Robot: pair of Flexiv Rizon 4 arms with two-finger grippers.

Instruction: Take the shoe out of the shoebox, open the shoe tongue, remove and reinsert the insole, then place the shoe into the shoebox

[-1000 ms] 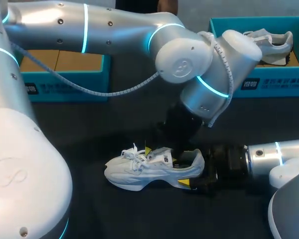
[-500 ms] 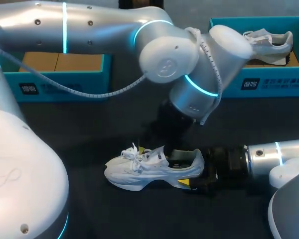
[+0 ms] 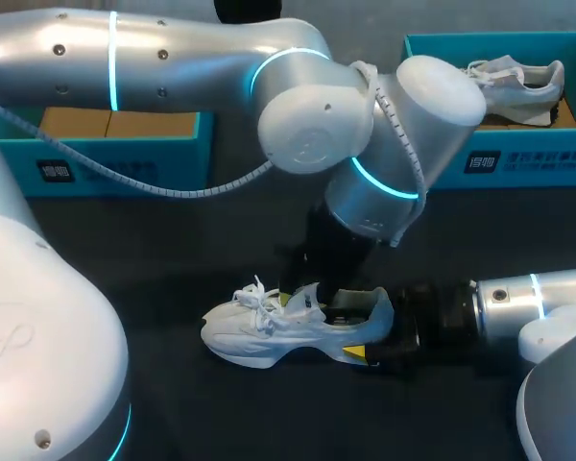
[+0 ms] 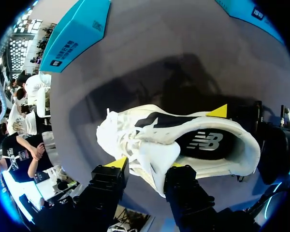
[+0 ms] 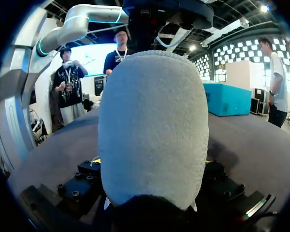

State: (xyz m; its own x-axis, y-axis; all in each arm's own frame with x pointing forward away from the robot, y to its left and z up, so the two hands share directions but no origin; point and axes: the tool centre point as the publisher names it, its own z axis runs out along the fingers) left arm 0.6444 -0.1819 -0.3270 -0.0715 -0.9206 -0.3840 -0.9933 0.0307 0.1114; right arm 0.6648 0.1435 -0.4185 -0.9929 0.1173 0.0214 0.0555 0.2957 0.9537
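The white sneaker (image 3: 288, 327) stands on its sole on the black table (image 3: 154, 250), out of any box. Its toe points toward my left side and its heel toward my right arm.

The right gripper (image 5: 152, 162) comes in low along the table and pinches the sneaker's heel. In the right wrist view the padded heel fills the space between its fingers, with a sliver of yellow tip at each side. From the head view one yellow fingertip (image 3: 353, 352) lies against the sole just under the heel.

The left arm reaches across from the left and drops onto the middle of the sneaker. The left gripper (image 4: 147, 164) has its fingers spread. One yellow tip sits by the laces (image 4: 113, 137) and the other sits at the edge of the shoe's opening. The white tongue (image 4: 157, 162) is lifted out and lies between them. I cannot tell whether either finger presses on it. Past the tongue the opening shows a black insole (image 4: 203, 142) lying flat inside.

At the far edge of the table stand two teal shoeboxes, well apart from the sneaker. The right shoebox (image 3: 518, 158) holds a second pale sneaker (image 3: 514, 82). The left shoebox (image 3: 125, 173) shows a brown cardboard inside.
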